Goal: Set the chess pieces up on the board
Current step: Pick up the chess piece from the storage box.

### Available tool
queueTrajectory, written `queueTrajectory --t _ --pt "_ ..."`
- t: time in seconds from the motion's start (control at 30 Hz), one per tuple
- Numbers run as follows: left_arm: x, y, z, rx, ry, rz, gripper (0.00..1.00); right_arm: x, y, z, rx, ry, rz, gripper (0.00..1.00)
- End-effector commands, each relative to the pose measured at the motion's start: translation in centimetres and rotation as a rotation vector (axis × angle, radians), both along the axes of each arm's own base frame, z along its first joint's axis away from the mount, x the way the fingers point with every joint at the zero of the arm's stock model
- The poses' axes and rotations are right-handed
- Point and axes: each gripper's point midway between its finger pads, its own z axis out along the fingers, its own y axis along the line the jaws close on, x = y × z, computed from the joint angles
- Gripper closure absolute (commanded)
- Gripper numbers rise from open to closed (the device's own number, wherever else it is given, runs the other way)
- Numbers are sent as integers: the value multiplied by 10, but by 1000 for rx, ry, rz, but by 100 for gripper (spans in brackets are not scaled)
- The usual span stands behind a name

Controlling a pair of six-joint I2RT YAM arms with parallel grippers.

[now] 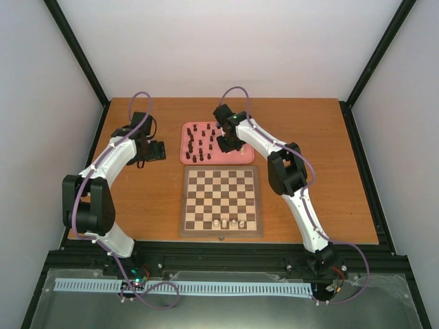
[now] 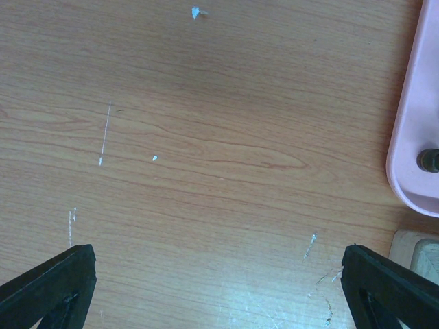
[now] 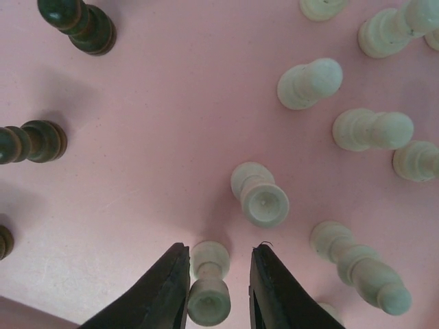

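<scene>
The board (image 1: 221, 201) lies mid-table with several cream chess pieces (image 1: 229, 223) standing on its near row. A pink tray (image 1: 240, 157) behind it holds several dark pieces (image 1: 199, 140). My right gripper (image 1: 230, 142) hovers over the tray. In the right wrist view it (image 3: 219, 250) is open, its jaws straddling an upright cream piece (image 3: 209, 284); the left finger (image 3: 161, 288) is close against the piece and the right one stands apart. Other cream pieces (image 3: 260, 195) and dark pieces (image 3: 79, 24) stand around. My left gripper (image 1: 154, 151) (image 2: 219, 295) is open wide and empty over bare table.
In the left wrist view the tray's rim (image 2: 411, 137) with one dark piece (image 2: 431, 161) is at the right edge, and the board's corner (image 2: 418, 253) is below it. Black frame posts and white walls enclose the table (image 1: 309, 137).
</scene>
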Motion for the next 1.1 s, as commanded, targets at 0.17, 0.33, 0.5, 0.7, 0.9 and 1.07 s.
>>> queueTrajectory --t 0.17,0.33,0.5,0.7,0.9,1.07 --pt "11 -3 10 -1 -31 -10 0 3 1 8 20 -5 16 81" --pt "10 -2 10 -1 -33 -10 0 3 1 16 22 -21 19 84" --pt "9 -2 12 -1 -37 -8 0 4 3 39 51 -49 23 84" --pt "11 -2 15 -1 -45 -8 0 -12 6 76 96 -60 43 84" --pt "12 -1 15 5 -46 -7 0 -69 -4 87 71 9 66 85" --pt "11 0 17 9 -53 -7 0 -143 -28 81 21 69 61 86"
